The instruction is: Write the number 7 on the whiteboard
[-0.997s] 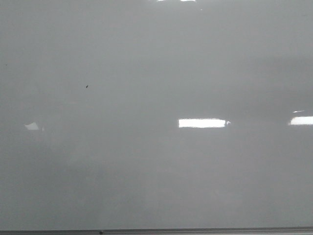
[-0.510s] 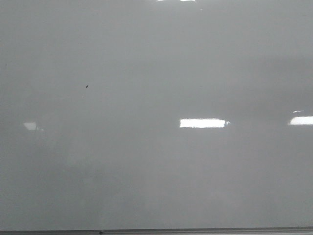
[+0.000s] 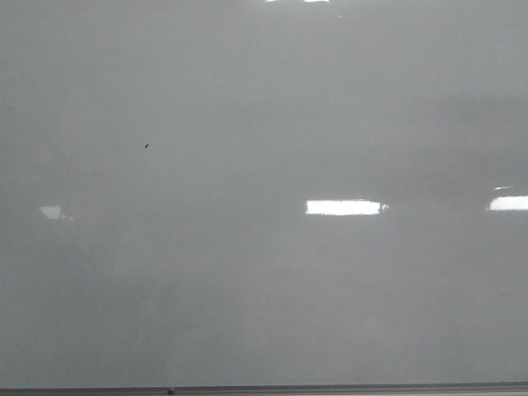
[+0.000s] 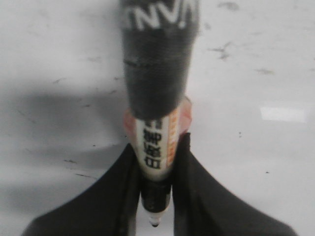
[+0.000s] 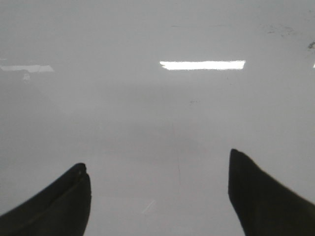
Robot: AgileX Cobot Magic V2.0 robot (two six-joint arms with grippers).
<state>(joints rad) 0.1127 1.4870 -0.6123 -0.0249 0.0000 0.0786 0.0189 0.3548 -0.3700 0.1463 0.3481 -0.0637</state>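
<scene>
Front view shows a blank whiteboard [image 3: 264, 272]; left gripper [image 4: 156, 196] clamps the marker [image 4: 156, 137], right gripper [image 5: 160, 191] gapes empty, so the tip must meet the board.

Pale grey glossy whiteboard [image 3: 264, 272]; black-capped marker [image 4: 156, 98] with white-and-orange label between black left tool [image 4: 156, 196] fingers.

Dim, even light is washing over the whiteboard [image 3: 264, 289], with bright rectangular glare patches lying across its middle and right. Close up, the marker [image 4: 156, 98] is showing blurred, casting a soft shadow across the board beside it.
</scene>
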